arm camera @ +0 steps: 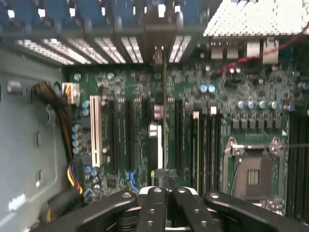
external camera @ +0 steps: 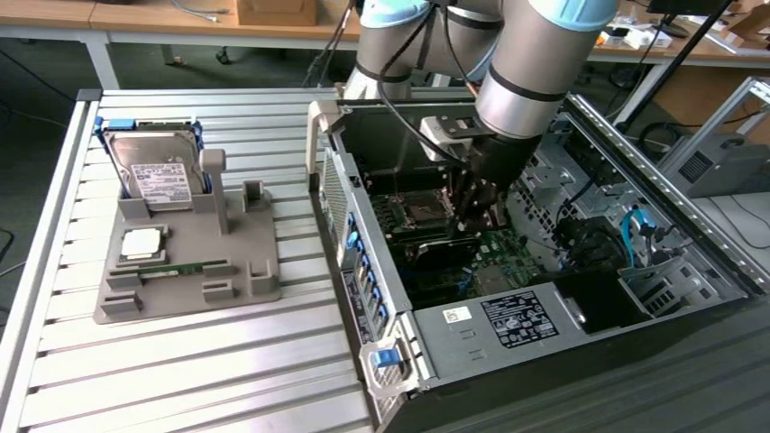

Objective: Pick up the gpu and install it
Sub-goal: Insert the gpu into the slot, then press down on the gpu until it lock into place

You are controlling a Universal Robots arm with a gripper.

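One arm reaches down into the open computer case (external camera: 673, 207) lying on its side on the slatted bench (external camera: 180, 361). Its hand (external camera: 479, 200) hangs over the green motherboard (external camera: 506, 262), and in the wrist view the hand (arm camera: 164, 186) has its fingers (arm camera: 154, 208) pressed together on the top edge of the gpu (arm camera: 163, 121), seen edge-on as a thin dark card. The card stands upright among the long expansion slots (arm camera: 130, 135), its far end reaching the slotted rear wall of the case; whether it is fully seated in a slot cannot be told. A white slot (arm camera: 96, 130) lies just beside the black ones, and the empty CPU socket (arm camera: 252, 171) sits well apart on the same board. At the exterior view's left, a grey parts holder (external camera: 193, 271) on the bench carries a hard drive (external camera: 160, 176) propped upright, a processor chip (external camera: 141, 242) and a green memory stick (external camera: 180, 268).
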